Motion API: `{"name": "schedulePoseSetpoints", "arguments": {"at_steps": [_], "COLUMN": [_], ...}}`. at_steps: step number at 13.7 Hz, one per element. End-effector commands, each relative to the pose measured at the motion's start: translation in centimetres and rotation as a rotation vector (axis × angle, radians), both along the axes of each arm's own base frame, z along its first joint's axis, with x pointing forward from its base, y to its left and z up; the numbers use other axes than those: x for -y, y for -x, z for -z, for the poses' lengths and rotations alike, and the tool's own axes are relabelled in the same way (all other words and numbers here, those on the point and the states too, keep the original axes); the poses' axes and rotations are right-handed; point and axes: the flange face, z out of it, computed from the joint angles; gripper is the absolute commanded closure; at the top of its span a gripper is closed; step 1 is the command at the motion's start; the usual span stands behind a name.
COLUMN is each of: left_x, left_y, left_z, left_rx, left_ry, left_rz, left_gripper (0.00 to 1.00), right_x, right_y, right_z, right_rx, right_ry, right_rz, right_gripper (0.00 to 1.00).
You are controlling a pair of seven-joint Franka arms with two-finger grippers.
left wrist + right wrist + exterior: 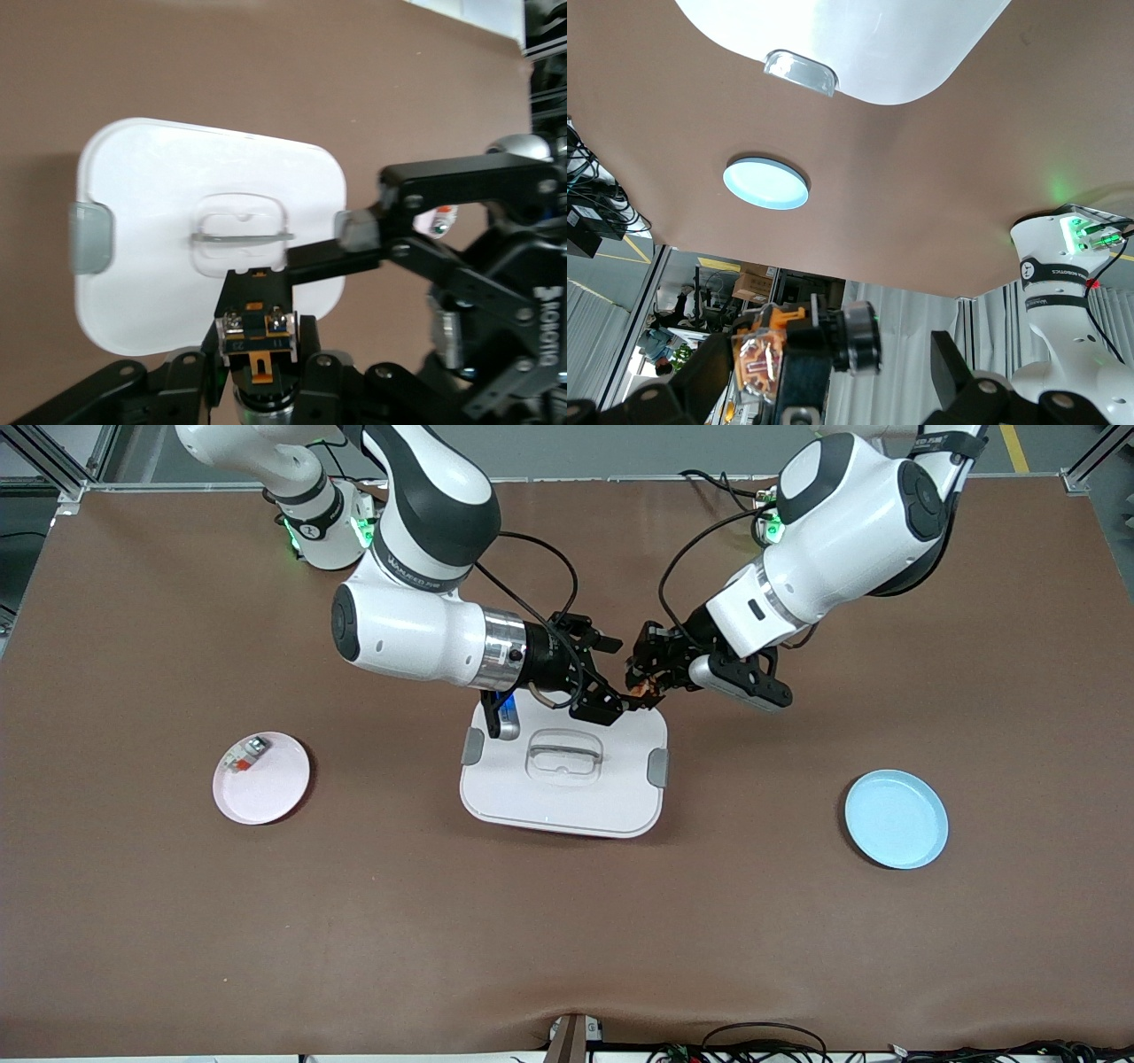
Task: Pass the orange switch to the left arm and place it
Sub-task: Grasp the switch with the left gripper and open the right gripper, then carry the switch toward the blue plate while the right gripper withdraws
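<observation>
Hands meeting tip to tip over box [567, 779], left hand [651, 684] pinching orange switch [654, 685], right hand [625, 704] spread around it.

A pink plate [261, 778] is sitting at the frame's left, carrying a white-and-silver component [245, 754]; a blue plate [896, 819] is lying at right.

glossy white plastic box [567, 779], matt brown table [177, 912]

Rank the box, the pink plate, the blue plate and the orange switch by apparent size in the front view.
1. box
2. blue plate and pink plate, too alike to rank
3. orange switch
</observation>
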Motion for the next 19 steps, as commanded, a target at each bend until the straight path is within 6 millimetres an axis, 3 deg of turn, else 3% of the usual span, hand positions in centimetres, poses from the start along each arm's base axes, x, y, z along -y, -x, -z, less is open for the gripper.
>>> {"name": "schedulePoseSetpoints", "arguments": {"at_steps": [1, 5, 9, 14, 16, 19], "left_x": [-1.0, -4.0, -8.1, -16.2, -20.4, -24.1], "left_y": [-0.3, -1.3, -3.0, -4.7, -5.7, -6.2], "left_z": [-1.2, -0.8, -0.3, 0.4, 1.2, 2.9], "left_rx": [0.025, 0.057, 0.077, 0.045, 0.051, 0.066], "left_ry": [-0.078, -0.255, -0.399, -0.584, -0.629, -0.663], "left_rz": [0.05, 0.1, 0.095, 0.251, 0.37, 0.558], "left_gripper": [1.0, 1.0, 1.0, 1.0, 1.0, 1.0], "right_x": [0.4, 1.2, 3.4, 12.2, 15.8, 20.6], "right_y": [-0.6, -0.4, 1.2, 2.6, 2.1, 0.9], "right_z": [-0.5, -1.1, -2.8, -3.8, -3.5, -3.3], "right_rx": [-0.016, 0.011, 0.136, 0.388, 0.441, 0.508], "right_ry": [-0.01, 0.025, 0.192, 0.3, 0.361, 0.462], "right_rz": [0.008, -0.024, -0.217, -0.455, -0.543, -0.701], "right_gripper": [0.0, 0.0, 0.0, 0.0, 0.0, 0.0]}}
